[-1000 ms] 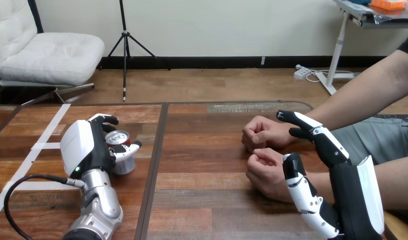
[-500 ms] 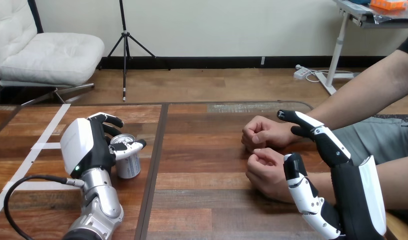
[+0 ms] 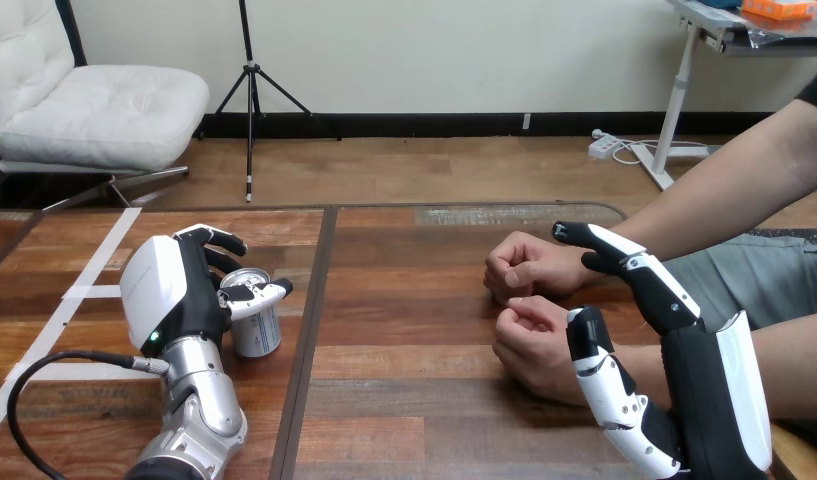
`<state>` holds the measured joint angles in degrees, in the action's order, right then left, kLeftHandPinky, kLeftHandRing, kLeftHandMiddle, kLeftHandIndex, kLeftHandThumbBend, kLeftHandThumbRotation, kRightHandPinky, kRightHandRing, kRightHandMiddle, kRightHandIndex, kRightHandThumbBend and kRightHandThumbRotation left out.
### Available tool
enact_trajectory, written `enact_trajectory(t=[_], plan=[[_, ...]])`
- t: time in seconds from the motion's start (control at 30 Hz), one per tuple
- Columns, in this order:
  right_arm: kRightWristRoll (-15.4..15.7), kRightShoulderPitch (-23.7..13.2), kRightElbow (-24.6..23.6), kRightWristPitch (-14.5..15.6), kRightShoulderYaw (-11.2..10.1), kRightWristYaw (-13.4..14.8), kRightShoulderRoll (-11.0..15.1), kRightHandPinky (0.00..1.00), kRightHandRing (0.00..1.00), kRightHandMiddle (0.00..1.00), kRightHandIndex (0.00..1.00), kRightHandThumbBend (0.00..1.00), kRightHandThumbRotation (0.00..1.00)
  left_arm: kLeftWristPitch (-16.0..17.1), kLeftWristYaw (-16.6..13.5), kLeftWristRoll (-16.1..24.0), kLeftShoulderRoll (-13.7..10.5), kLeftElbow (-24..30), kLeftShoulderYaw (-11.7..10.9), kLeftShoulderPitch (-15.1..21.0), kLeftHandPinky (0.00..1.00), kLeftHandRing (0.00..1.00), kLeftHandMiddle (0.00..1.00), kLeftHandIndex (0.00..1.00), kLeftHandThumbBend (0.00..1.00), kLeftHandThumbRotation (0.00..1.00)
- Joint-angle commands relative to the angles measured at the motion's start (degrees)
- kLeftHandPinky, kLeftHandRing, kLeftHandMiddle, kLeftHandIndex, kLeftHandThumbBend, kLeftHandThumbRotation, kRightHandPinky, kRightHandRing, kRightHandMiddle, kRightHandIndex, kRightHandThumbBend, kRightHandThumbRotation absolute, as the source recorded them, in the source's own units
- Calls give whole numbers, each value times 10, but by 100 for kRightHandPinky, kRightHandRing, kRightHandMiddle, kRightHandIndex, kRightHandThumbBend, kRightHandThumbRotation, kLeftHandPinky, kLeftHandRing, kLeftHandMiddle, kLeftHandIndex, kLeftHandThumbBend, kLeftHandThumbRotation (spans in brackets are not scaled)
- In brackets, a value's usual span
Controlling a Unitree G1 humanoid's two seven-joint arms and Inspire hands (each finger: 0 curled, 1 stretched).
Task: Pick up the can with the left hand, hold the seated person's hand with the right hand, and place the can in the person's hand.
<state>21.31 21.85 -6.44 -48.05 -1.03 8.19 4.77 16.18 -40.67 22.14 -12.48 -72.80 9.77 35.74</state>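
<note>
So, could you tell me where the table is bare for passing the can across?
Bare: the table between the can in the left hand and the person's fists. Crowded: the right side, where the right hand flanks those fists.

The left arm (image 3: 196, 415) comes up from the bottom edge, its left hand (image 3: 172, 292) showing its white back with fingers and thumb curled round the can (image 3: 256, 322), while the right hand (image 3: 706, 385) (low at the right) stands edge-up, fingers (image 3: 639, 268) bent and thumb (image 3: 599, 375) spread wide.
</note>
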Motion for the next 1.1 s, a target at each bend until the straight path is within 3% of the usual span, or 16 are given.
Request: enact_trajectory(t=[0.0, 1.07], plan=[[3, -15, -29, 1, -5, 9, -4, 78, 83, 80, 77, 31, 70, 17, -10, 7, -6, 0, 2, 21, 43, 45, 48, 53, 68, 0], [-2, -19, -31, 10, -1, 5, 1, 76, 83, 80, 78, 29, 72, 50, -21, 5, -5, 5, 2, 11, 43, 45, 49, 52, 68, 0]])
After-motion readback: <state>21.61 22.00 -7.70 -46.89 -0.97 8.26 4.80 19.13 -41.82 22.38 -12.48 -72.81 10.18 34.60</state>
